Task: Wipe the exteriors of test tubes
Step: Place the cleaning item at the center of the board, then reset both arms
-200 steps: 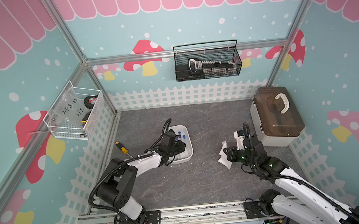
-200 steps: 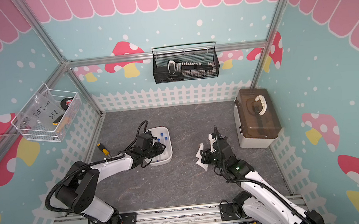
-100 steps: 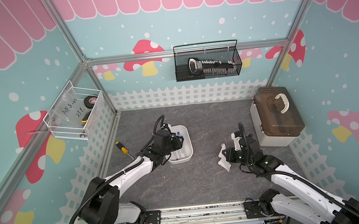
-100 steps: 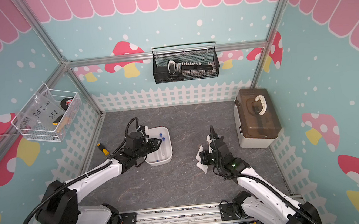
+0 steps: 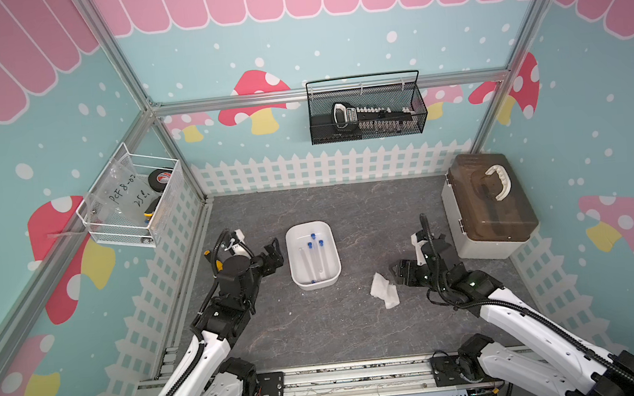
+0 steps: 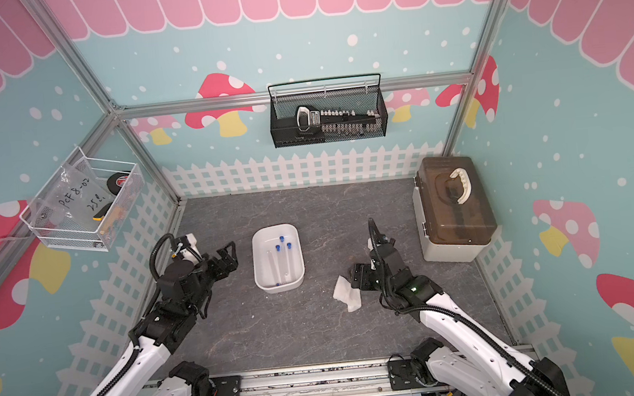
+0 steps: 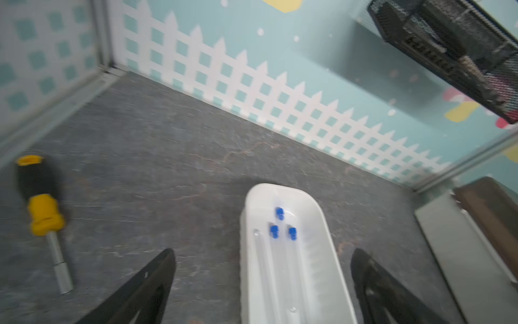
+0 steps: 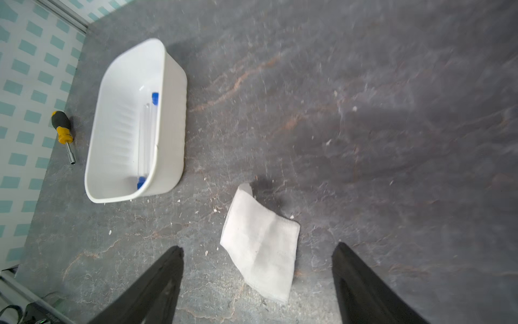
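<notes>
Several clear test tubes (image 5: 319, 261) (image 6: 284, 265) with blue caps lie inside the white tray (image 5: 293, 271) (image 6: 259, 274) at mid-table. In the left wrist view the tubes (image 7: 280, 266) lie lengthwise in the tray (image 7: 244, 224). My left gripper (image 5: 275, 255) (image 6: 232, 256) (image 7: 262, 252) is open and empty, just left of the tray. A white cloth (image 5: 384, 291) (image 6: 347, 293) (image 8: 263, 238) lies flat on the table right of the tray. My right gripper (image 5: 398, 274) (image 6: 353, 278) (image 8: 258, 246) hangs open above the cloth, apart from it. The right wrist view shows the tubes (image 8: 147, 131) along one tray wall (image 8: 173, 112).
A yellow-and-black screwdriver (image 7: 42, 207) (image 8: 63, 131) lies by the left fence. A brown-lidded box (image 5: 488, 207) stands at the right. A black wire basket (image 5: 366, 112) hangs on the back wall, a white wire basket (image 5: 131, 199) on the left wall.
Both grippers have opened. The left arm has drawn back leftward from over the tray. The right gripper has let go of the cloth, which now lies on the table.
</notes>
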Controlling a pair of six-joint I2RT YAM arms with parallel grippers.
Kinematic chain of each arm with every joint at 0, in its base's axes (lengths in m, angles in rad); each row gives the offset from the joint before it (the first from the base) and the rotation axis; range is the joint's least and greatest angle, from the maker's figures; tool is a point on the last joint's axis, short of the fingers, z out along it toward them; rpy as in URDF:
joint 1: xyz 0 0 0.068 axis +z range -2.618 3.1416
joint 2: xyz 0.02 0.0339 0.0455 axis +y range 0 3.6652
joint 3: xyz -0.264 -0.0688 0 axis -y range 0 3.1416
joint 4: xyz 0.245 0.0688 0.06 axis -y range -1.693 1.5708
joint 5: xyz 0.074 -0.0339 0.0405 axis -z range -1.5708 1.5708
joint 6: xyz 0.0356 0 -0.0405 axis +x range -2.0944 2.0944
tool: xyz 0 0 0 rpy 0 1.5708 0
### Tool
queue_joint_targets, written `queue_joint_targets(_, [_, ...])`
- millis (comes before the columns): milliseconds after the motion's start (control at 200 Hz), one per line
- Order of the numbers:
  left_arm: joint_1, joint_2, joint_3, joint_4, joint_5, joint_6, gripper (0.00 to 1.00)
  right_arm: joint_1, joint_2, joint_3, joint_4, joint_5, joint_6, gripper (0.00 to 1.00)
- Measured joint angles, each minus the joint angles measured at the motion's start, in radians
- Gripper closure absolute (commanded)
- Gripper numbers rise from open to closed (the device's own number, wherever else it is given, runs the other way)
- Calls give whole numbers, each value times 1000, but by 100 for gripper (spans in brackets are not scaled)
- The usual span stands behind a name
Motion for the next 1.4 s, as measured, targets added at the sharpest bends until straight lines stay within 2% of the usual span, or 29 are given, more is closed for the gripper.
queue_joint_targets(75, [32,-60,-79,20,-92,50,0,-2,0,58,4,74,-67,2])
queue_joint_targets(185, [74,-111,-228,122,-204,123,0,-10,11,63,97,198,-237,1])
queue_joint_targets(295, [93,-99,-418,322,-279,176,0,-36,49,-62,350,321,-460,1])
queue_joint_targets(400, [108,-27,-498,423,-316,185,0,-144,187,-207,604,371,-601,1])
queue_joint_targets(505, [132,91,-469,550,-303,254,0,-269,373,-304,811,374,-636,1])
queue_joint_targets(600, [146,243,-422,698,-287,320,0,-303,474,-313,884,372,-668,1])
queue_joint_targets(715, [219,484,-405,959,-218,335,0,-336,547,-305,1059,353,-706,1])
queue_joint_targets(841, [252,791,-362,1207,-141,356,0,-457,597,-355,1279,280,-681,1])
queue_joint_targets(876, [253,827,-352,1215,-124,357,0,-479,600,-374,1297,257,-673,1])
queue_joint_targets(966, [264,806,-327,1193,-70,360,0,-491,612,-395,1342,228,-661,1])
queue_joint_targets(1066, [278,801,-216,1104,-33,363,0,-493,618,-356,1326,214,-650,1])
queue_joint_targets(1161, [256,799,-156,1086,-55,372,0,-492,618,-340,1323,203,-641,1])
queue_joint_targets(1401, [237,800,-154,1039,-80,382,0,-493,618,-340,1322,198,-638,1])
